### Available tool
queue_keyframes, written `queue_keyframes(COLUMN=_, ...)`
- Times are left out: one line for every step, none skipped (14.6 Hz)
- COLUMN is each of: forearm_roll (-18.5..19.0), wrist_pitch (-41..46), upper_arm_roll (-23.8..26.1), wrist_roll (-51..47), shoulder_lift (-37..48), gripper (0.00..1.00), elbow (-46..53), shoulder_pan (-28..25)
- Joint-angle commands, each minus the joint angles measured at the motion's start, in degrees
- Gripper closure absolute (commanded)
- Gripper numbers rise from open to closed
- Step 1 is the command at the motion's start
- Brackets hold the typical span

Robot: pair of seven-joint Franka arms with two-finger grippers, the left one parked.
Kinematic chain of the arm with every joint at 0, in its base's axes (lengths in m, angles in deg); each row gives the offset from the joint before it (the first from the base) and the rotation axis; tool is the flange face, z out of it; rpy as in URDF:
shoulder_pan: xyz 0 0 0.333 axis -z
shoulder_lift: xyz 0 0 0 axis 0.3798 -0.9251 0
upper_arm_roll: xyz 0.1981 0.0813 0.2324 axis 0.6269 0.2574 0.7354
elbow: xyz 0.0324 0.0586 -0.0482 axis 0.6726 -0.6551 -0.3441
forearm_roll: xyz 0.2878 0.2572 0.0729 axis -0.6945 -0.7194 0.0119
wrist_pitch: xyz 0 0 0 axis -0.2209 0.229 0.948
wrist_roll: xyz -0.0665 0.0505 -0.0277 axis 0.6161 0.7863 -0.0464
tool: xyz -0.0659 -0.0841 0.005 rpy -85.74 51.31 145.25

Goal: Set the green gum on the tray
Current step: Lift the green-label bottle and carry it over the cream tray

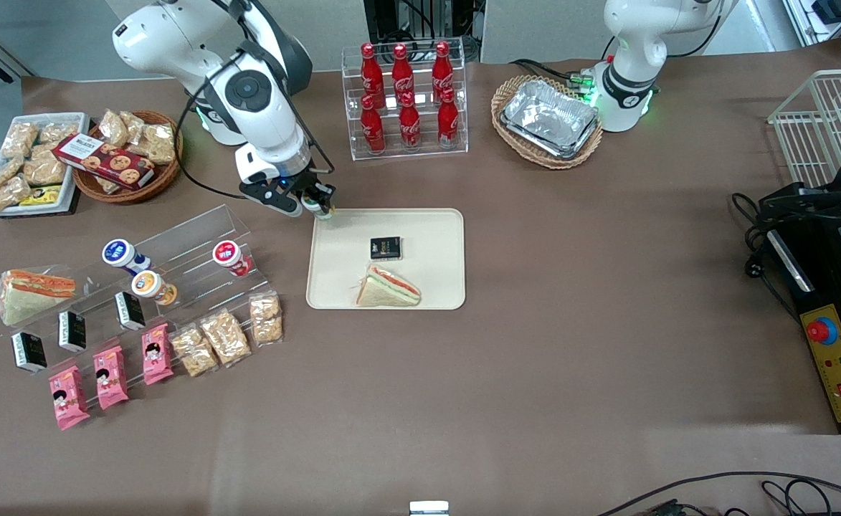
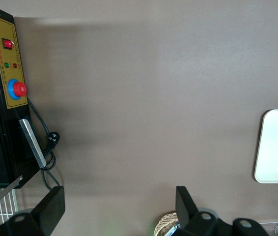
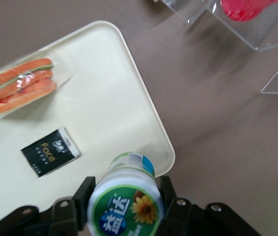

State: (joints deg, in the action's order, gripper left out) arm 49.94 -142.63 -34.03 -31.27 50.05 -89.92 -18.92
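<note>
Green gum (image 3: 125, 202) is clamped between the 2 fingers (image 3: 171, 211) of the gripper (image 3: 124, 209), which presses on opposite sides of the bottle body. In the wrist view the round green-labelled lid faces the camera and hides most of the body, so the long axis runs along the line of sight. In the front view the gum (image 1: 321, 208) is mostly hidden by the gripper (image 1: 317, 203); it appears roughly upright, though that is hard to confirm.

The bottle hangs over the corner of the tray (image 1: 434, 222) that lies farthest from the front camera, toward the working arm's end; contact with the surface cannot be told.

On the tray: 1 black packet (image 1: 385, 248) near the middle, 1 wrapped sandwich (image 1: 389, 288) at the edge nearest the front camera.
</note>
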Motion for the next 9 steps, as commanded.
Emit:
queue_keyframes(forearm_roll=3.30, wrist_pitch=-6.76, upper_arm_roll=-0.27, wrist_roll=-4.87, shoulder_lift=-4.03, gripper=0.74, elbow=-1.49, shoulder_pan=-2.09)
queue_keyframes(forearm_roll=4.19, wrist_pitch=-8.26, upper_arm_roll=-0.27, wrist_roll=-5.93, shoulder_lift=-5.35, gripper=0.74, elbow=-1.49, shoulder_pan=-2.09)
queue_keyframes(forearm_roll=4.20, wrist_pitch=-9.93, upper_arm_roll=-0.27, wrist_roll=-6.72, shoulder_lift=-6.67, gripper=0.74, elbow=-1.49, shoulder_pan=-2.26)
queue_keyframes(forearm_roll=4.29, wrist_pitch=-11.68, upper_arm_roll=-0.27, wrist_roll=-6.82, shoulder_lift=-7.64, gripper=0.74, elbow=-1.49, shoulder_pan=-2.26)
queue_keyframes(forearm_roll=4.38, wrist_pitch=-13.18, upper_arm_roll=-0.27, wrist_roll=-6.82, shoulder_lift=-8.78, gripper=0.74, elbow=-1.67, shoulder_pan=-2.26)
queue_keyframes(forearm_roll=4.38, wrist_pitch=-15.02, upper_arm_roll=-0.27, wrist_roll=-6.90, shoulder_lift=-10.01, gripper=0.74, elbow=-1.67, shoulder_pan=-2.35)
queue_keyframes(forearm_roll=4.38, wrist_pitch=-16.87, upper_arm_roll=-0.27, wrist_roll=-6.99, shoulder_lift=-11.15, gripper=0.74, elbow=-2.10, shoulder_pan=-2.35)
queue_keyframes(forearm_roll=4.38, wrist_pitch=-18.98, upper_arm_roll=-0.27, wrist_roll=-6.99, shoulder_lift=-12.03, gripper=0.74, elbow=-2.72, shoulder_pan=-2.26)
queue_keyframes(forearm_roll=4.38, wrist_pitch=-20.74, upper_arm_roll=-0.27, wrist_roll=-6.99, shoulder_lift=-12.48, gripper=0.74, elbow=-3.68, shoulder_pan=-2.35)
